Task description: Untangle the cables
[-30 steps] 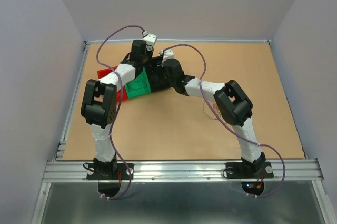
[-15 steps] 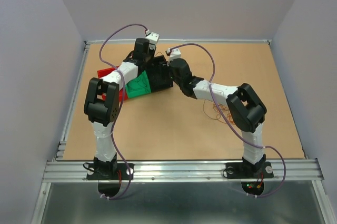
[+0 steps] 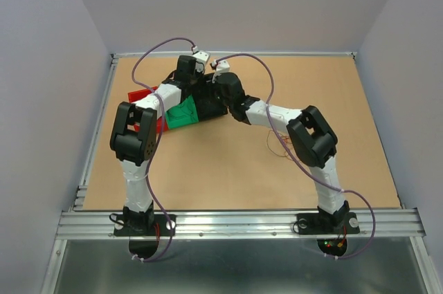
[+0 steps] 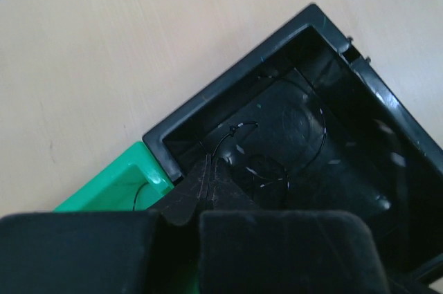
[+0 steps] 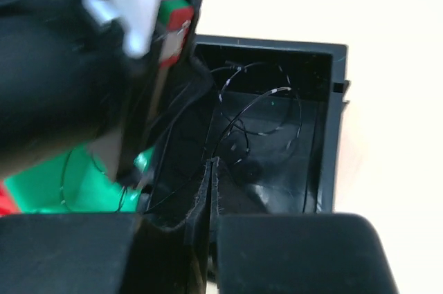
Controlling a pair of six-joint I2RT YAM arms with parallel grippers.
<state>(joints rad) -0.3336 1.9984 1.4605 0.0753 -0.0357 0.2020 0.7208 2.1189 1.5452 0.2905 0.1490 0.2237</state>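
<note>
The left gripper (image 4: 208,173) has its jaws fully closed, pads pressed flat together. Its tips hang over the far-left corner of the black bin (image 4: 228,88). A thin loop of the cables (image 4: 239,126) rises right at the tips. The view is too dark to tell whether that strand is pinched or only passes beside them.

The right gripper (image 5: 210,169) is closed the same way, with no gap between the pads. It points down into the same bin (image 5: 270,46). A dark strand of the cables (image 5: 277,90) meets its tips, then curls away into loops on the bin floor.

The cables themselves are thin black wires coiled loosely inside the black bin. One strand strays over the wall into the green bin (image 4: 124,185) just to its left.

From above, both arms reach to the far left-centre of the table (image 3: 353,114). The left arm (image 3: 163,97) stretches straight out from its base, with its wrist bent down over the bins. The right arm (image 3: 266,113) leans far to the left, its elbow raised and its forearm running across toward the left wrist. The two wrists sit close together above the black bin. The red bin (image 3: 140,95) lies left of the green one, partly under the left arm. A small knot of orange wires (image 3: 279,144) lies on the table beside the right elbow, well apart from the bins.
</note>
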